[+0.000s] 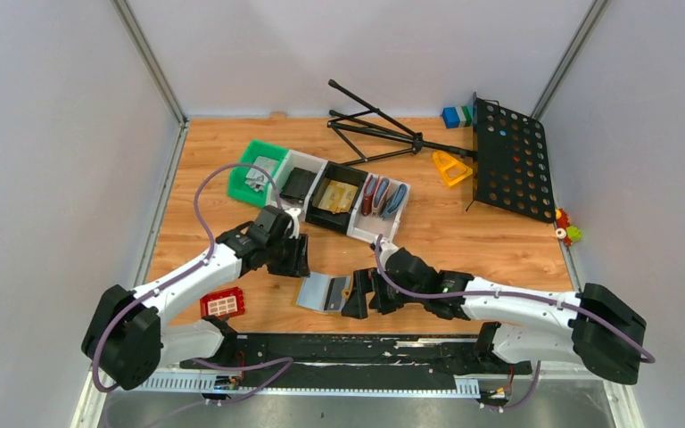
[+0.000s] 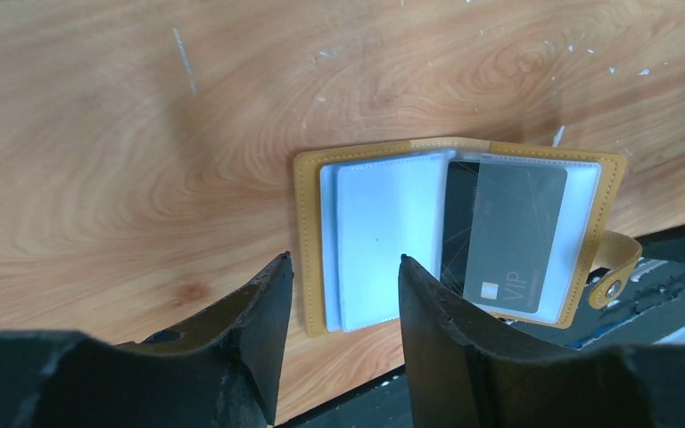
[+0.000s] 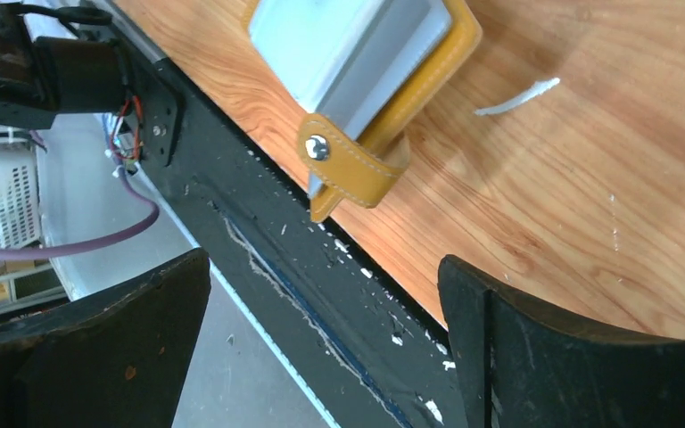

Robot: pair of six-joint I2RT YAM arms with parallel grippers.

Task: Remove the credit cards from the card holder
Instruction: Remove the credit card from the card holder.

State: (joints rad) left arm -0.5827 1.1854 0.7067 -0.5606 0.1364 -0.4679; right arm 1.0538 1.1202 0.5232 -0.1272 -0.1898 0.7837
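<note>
My left end effector (image 2: 343, 260) is partly open and holds nothing, hanging by the far left corner of the card holder (image 2: 383, 223). My right end effector (image 3: 325, 261) gapes wide, also empty, near the holder's strap (image 3: 348, 165). The holder lies open on the bench (image 2: 98, 134), with a dark credit card (image 2: 504, 241) lodged in it.

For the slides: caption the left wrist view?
Open left claw poised by the unfolded mustard card holder on the wooden table, a dark VIP card in one clear sleeve.

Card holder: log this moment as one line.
card holder open flat on table | dark VIP card inside | left pincer open, by holder | right pincer open, near strap
</note>
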